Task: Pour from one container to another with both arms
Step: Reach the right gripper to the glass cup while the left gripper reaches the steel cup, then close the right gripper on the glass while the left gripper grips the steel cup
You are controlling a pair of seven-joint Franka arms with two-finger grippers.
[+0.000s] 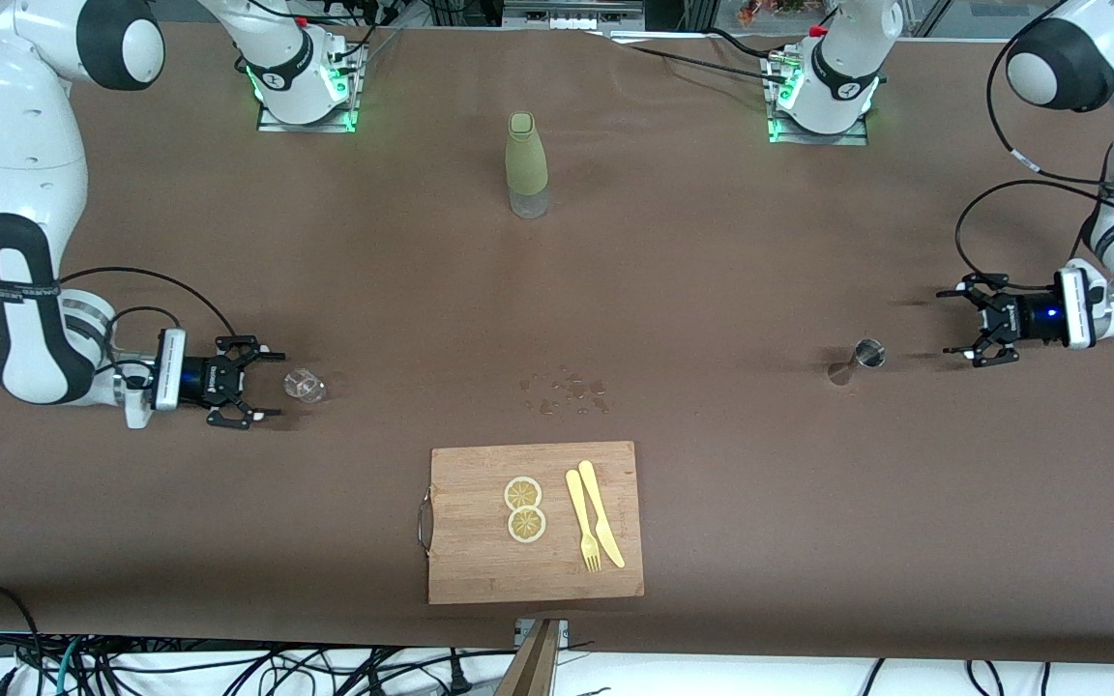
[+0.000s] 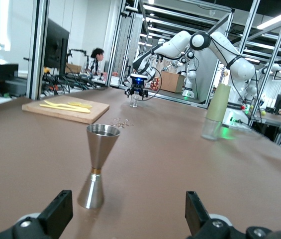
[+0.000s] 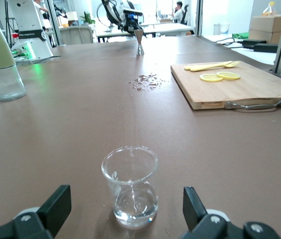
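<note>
Left end effector, black with two stubby fingers spread wide and grasping nothing, sits low over the brown desk at the left arm's end, pointing at a steel jigger just in front of its tips. That jigger is a polished double cone with a narrow brass-coloured waist, standing upright; in the left wrist view it stands between the fingertips' lines but apart from them. The right end effector is likewise released, fingers apart, at the right arm's end, with a small clear glass just beside its tips; the right wrist view shows this glass upright, thick-based and round-rimmed, and whether it holds liquid is hard to tell. Between the two bases stands a tall bottle with a matte olive sleeve over a clear bottom. Small wet drops speckle the desk near its middle. Nearer the front camera lies a wooden cutting board with a metal handle, carrying two lemon slices and a pale yellow fork and knife. Both wrist views cut off the fingers at the frame edge.
</note>
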